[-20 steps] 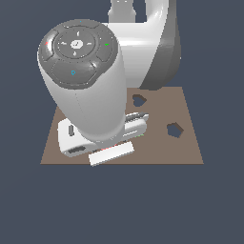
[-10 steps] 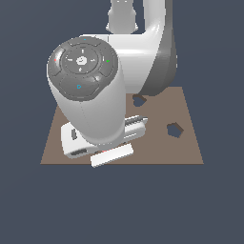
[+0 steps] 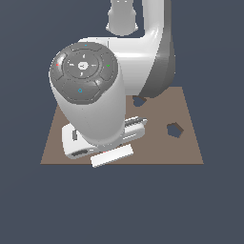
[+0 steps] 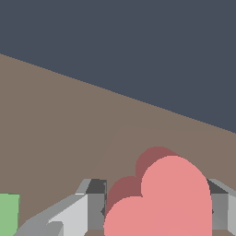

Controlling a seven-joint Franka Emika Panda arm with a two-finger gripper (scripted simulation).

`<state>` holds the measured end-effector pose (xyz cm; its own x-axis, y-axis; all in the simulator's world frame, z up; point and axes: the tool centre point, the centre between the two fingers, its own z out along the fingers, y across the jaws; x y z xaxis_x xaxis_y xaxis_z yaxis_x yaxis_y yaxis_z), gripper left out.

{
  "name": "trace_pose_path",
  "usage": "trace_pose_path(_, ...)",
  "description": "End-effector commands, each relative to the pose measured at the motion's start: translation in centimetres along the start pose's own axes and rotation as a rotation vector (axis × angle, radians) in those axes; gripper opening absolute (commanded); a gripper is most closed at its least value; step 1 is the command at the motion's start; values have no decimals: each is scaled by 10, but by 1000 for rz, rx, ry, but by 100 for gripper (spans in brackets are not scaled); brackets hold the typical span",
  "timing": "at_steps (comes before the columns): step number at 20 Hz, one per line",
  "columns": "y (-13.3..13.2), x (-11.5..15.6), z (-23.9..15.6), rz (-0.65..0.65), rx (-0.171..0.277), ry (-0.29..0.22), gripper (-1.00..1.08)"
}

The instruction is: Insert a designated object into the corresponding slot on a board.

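Note:
In the wrist view the designated object [image 4: 166, 203], a flat pink-red heart, sits between the two grey fingers [image 4: 94, 207] of my gripper [image 4: 156, 217]. Each finger touches one side of it. Its darker red side shows just behind its face. In the exterior view the white hand [image 3: 105, 143] is low over the board [image 3: 190, 147] near its front edge, and the arm hides the fingers and the heart. The slot [image 3: 138, 101], a dark lobed hole, peeks out beside the arm, farther back.
A dark angular pentagon-like hole [image 3: 175, 129] lies on the board toward the exterior view's right. A green piece [image 4: 8, 214] shows at the edge of the wrist view. The bulky arm link [image 3: 88, 95] covers much of the board's middle and left.
The big arm link has shifted slightly toward the exterior view's right and lower in the picture. The hand stays over about the same spot near the board's front.

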<state>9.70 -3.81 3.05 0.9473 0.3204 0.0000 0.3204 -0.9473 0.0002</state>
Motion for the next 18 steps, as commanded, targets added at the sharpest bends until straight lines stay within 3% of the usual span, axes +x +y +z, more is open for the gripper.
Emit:
trace_pose_path(1, 0, 0, 1, 0, 0, 0, -100)
trace_pose_path(10, 2, -3, 0, 30, 0, 0, -100)
trace_pose_path(18, 8, -16, -1, 164, 0, 0, -100)
